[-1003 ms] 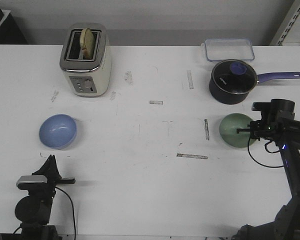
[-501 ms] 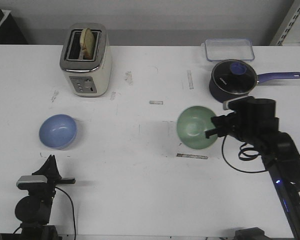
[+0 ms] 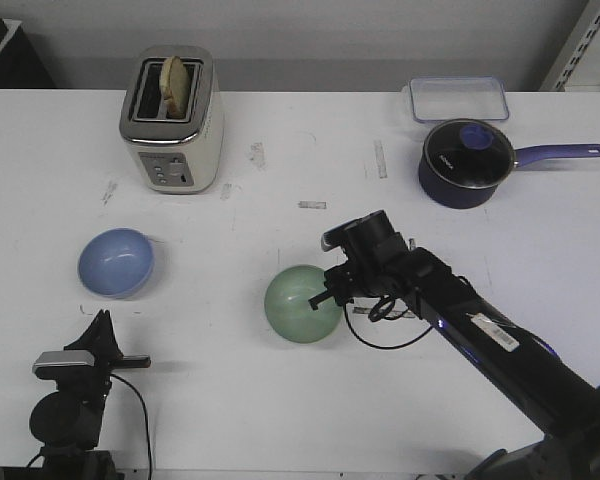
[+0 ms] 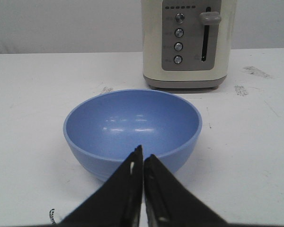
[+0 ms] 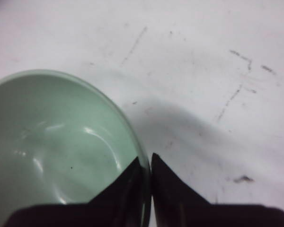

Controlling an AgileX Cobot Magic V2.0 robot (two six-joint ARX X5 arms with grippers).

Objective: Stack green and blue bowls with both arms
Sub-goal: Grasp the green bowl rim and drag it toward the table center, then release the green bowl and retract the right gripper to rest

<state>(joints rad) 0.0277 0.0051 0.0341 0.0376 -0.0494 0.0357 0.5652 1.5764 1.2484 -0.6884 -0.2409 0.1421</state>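
The right gripper point(image 3: 325, 296) pinches the green bowl point(image 3: 302, 305) by its rim at centre frame; the blue bowl point(image 3: 116, 262) sits well left, just beyond the left gripper point(image 4: 142, 163), apparently closed empty

Place: we read this as a robotics lab staged as a kitchen | Evidence: we see a scuffed white table point(image 3: 280, 400) with tape marks, toaster point(image 3: 172, 122), saucepan point(image 3: 466, 163), plastic container point(image 3: 458, 99), bare grey wall, metal shelving point(image 3: 585, 45).
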